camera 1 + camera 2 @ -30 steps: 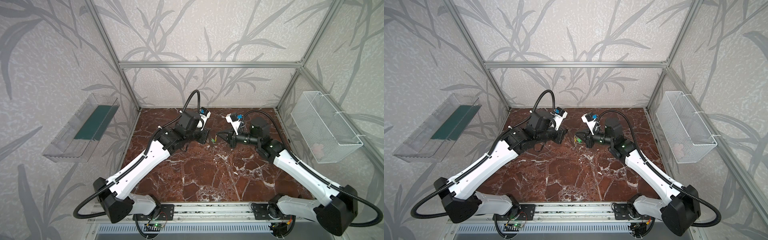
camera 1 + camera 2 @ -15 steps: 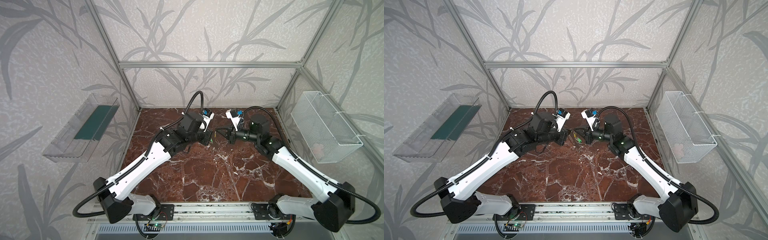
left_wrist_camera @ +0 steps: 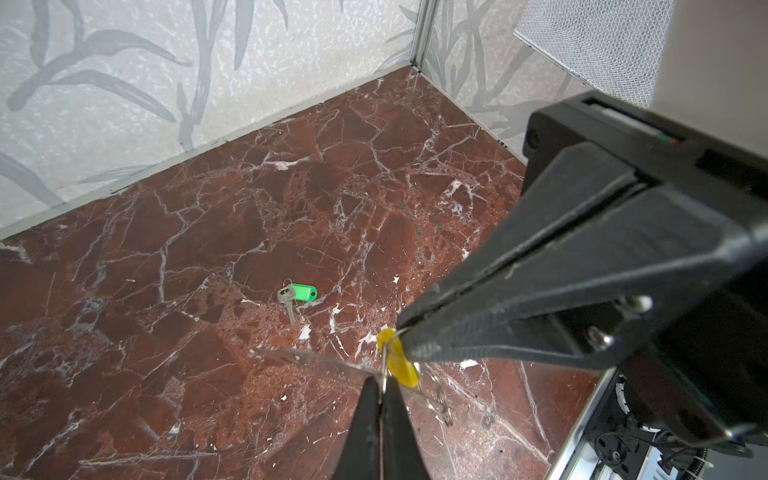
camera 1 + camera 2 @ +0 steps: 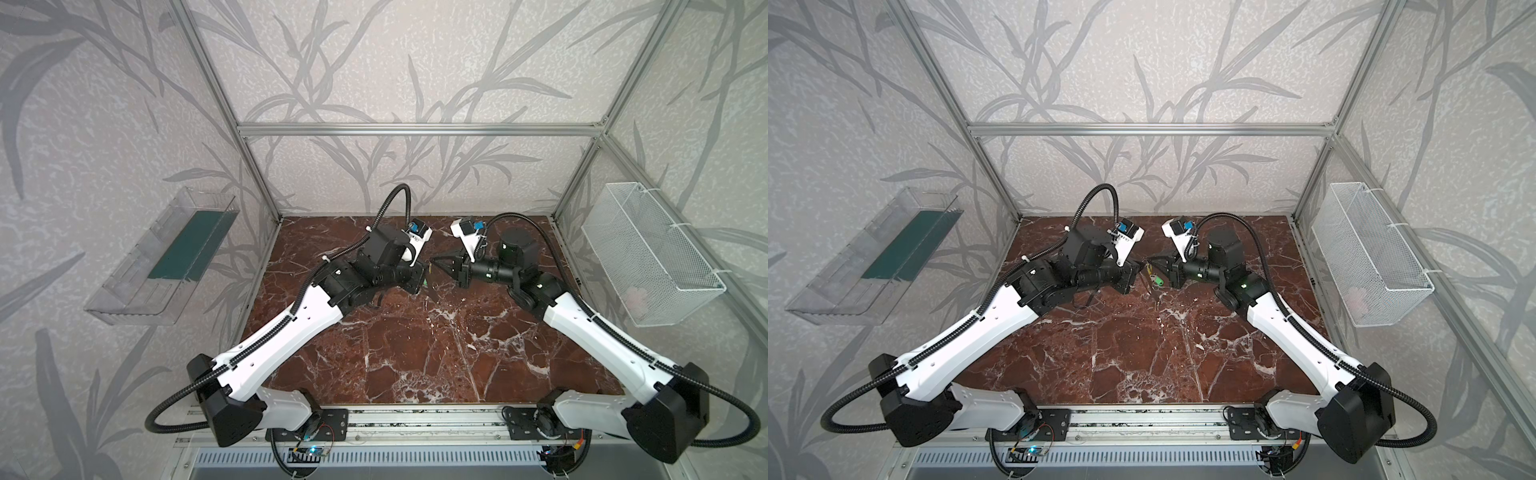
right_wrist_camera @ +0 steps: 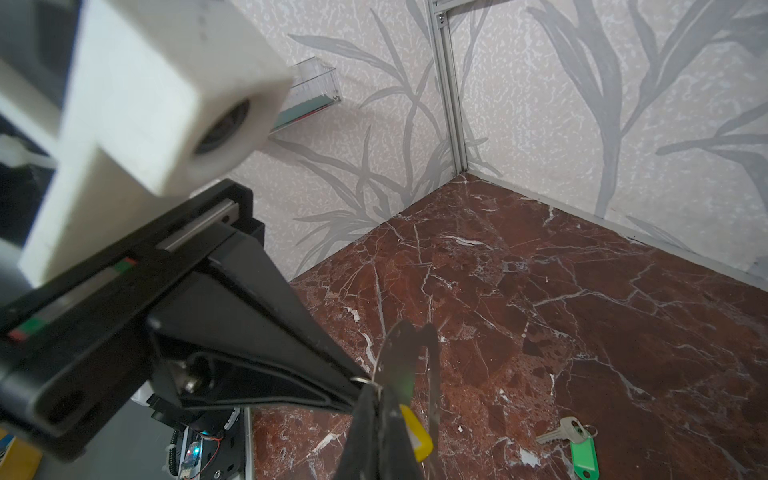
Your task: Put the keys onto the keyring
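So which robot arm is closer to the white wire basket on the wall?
Right. The right arm lies along the basket's side; the left arm lies on the opposite side, by the clear tray.

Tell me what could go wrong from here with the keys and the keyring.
The left gripper and right gripper, both shut, pinch one tiny cluster in mid-air: the keyring and the yellow tag. Any pull apart could drop it onto the table. Their tips almost touch, so a small misstep could make them collide. The green-tagged key lies on the table nearby; a fall might knock it.
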Available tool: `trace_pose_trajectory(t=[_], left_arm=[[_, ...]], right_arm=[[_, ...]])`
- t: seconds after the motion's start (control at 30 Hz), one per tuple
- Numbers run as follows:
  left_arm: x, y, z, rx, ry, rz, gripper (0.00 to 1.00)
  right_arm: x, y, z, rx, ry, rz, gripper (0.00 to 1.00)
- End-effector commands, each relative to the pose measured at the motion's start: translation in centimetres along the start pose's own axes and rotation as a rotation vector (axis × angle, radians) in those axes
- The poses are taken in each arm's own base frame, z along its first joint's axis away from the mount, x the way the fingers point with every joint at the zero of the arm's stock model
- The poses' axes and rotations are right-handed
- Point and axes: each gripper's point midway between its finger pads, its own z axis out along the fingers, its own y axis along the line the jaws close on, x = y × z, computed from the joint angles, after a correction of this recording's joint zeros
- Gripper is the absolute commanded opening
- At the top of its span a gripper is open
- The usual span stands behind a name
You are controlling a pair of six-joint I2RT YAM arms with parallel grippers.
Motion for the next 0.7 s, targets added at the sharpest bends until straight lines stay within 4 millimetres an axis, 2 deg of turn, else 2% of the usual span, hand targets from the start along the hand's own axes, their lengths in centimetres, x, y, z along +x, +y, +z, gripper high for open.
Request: trace_pose_trajectory(t=[0.0,0.33,0.67], left_arm=[[-0.9,-0.3,-0.2,0.004,-0.038,0.028,0.0],[-1.2,-1.0,-0.6,0.014,-0.059,0.055,0.0],[-1.1,-2.0,-0.5,0.039,-0.069,0.096,0.0]], right_arm=[[-1.6,0.5,-0.2,-0.02,-0.038,-0.024,0.0],[-1.3,-0.3,0.0,0.018,-0.023,-0.007,0.0],[-1.2,-0.2,0.1,0.009,-0.016,-0.005,0.0]])
